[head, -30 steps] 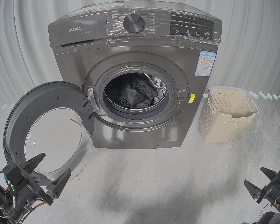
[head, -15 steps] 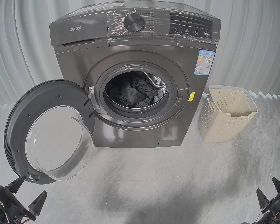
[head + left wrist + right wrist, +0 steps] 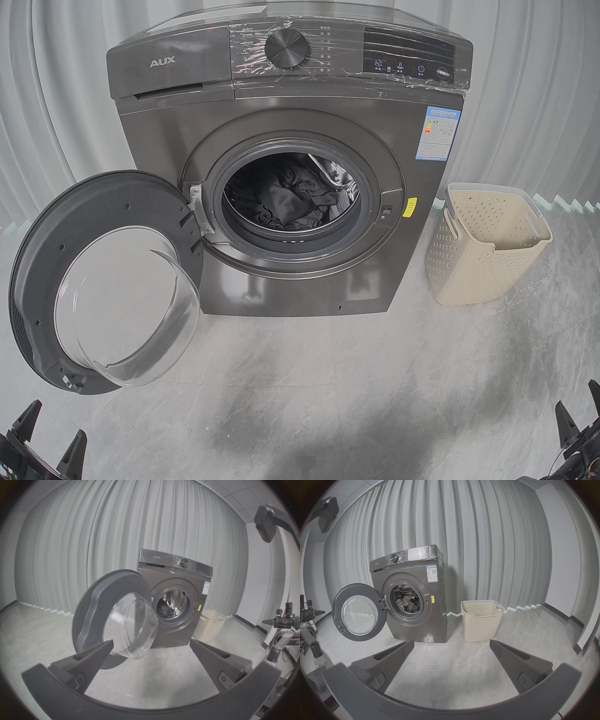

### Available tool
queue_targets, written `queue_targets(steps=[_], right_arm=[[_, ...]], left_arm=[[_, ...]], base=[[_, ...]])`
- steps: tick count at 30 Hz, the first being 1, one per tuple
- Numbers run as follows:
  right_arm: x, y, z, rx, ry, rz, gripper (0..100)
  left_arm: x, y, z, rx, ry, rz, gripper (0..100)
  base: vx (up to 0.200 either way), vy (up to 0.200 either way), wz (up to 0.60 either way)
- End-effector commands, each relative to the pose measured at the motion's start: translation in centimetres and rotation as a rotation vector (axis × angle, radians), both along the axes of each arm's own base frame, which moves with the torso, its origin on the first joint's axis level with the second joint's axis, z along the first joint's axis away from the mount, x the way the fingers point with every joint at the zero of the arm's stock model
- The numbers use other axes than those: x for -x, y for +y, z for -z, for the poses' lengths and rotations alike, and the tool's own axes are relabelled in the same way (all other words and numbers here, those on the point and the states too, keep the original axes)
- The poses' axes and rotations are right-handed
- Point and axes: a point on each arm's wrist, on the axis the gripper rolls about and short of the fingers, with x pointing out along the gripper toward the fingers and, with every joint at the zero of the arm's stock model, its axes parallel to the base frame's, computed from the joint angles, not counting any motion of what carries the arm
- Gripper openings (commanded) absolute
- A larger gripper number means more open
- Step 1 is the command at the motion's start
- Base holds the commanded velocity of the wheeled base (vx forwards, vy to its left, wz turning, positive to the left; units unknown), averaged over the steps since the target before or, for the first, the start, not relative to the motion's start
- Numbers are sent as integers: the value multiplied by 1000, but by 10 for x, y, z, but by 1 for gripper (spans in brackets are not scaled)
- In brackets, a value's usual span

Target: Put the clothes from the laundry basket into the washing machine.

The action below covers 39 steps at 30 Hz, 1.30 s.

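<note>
Clothes (image 3: 284, 197) are lying in the washing machine (image 3: 294, 106), while the left gripper (image 3: 56, 419) and right gripper (image 3: 576, 400) are showing fingers wide apart, gripping nothing.

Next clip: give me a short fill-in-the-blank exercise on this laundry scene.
The washing machine has its door swung ____.
With the clothes in the drum, the laundry basket looks ____.
It stands on the floor to the machine's ____, in front of the robot.
The left gripper and right gripper each hold ____.
Missing words: open; empty; right; nothing.
</note>
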Motion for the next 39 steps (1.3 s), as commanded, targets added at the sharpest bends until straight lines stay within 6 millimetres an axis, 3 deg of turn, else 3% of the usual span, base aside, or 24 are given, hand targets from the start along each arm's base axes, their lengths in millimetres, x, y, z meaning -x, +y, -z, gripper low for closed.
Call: queue_targets(steps=[1, 16, 18, 19, 30, 34, 39], right_arm=[[0, 0, 2, 30, -2, 16, 100], [2, 1, 3, 86, -8, 197, 100], [4, 5, 3, 102, -41, 94, 100], [7, 7, 3, 86, -81, -47, 100], [8, 5, 3, -13, -59, 24, 100], [8, 7, 3, 20, -62, -89, 100], [8, 4, 4, -17, -64, 85, 100]], left_arm=[[5, 0, 7, -3, -49, -26, 100], [5, 1, 9, -60, -37, -95, 100], [5, 1, 9, -59, -36, -95, 100], [5, 1, 9, -52, -36, -100, 100], [5, 2, 9, -52, -36, -103, 100], [5, 2, 9, -45, -35, -104, 100], [5, 2, 9, -45, -35, -107, 100]], base=[[0, 0, 0], [0, 0, 0], [0, 0, 0], [0, 0, 0], [0, 0, 0], [0, 0, 0], [-200, 0, 0]])
